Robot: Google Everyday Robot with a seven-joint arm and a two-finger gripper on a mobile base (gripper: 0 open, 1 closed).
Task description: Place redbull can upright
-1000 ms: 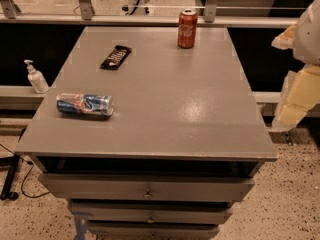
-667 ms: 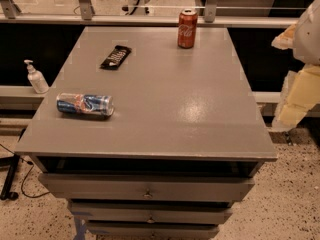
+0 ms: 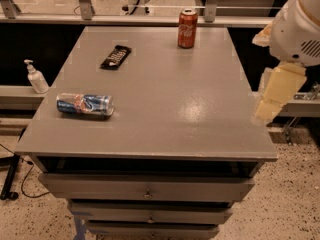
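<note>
At the counter's [image 3: 165, 119] 9 o'clock edge the redbull can [image 3: 85, 104] lies on its side. The tool [image 3: 274, 96] hangs off the 3 o'clock edge, well apart; it is open and empty. Risk: a nudged can rolls off.

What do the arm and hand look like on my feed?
The arm is a rounded white shell with a slotted vent grille, at the frame's right edge. The hand is cream, blocky segments tapering downward, just off the right edge of the table. No cables or markings show.
</note>
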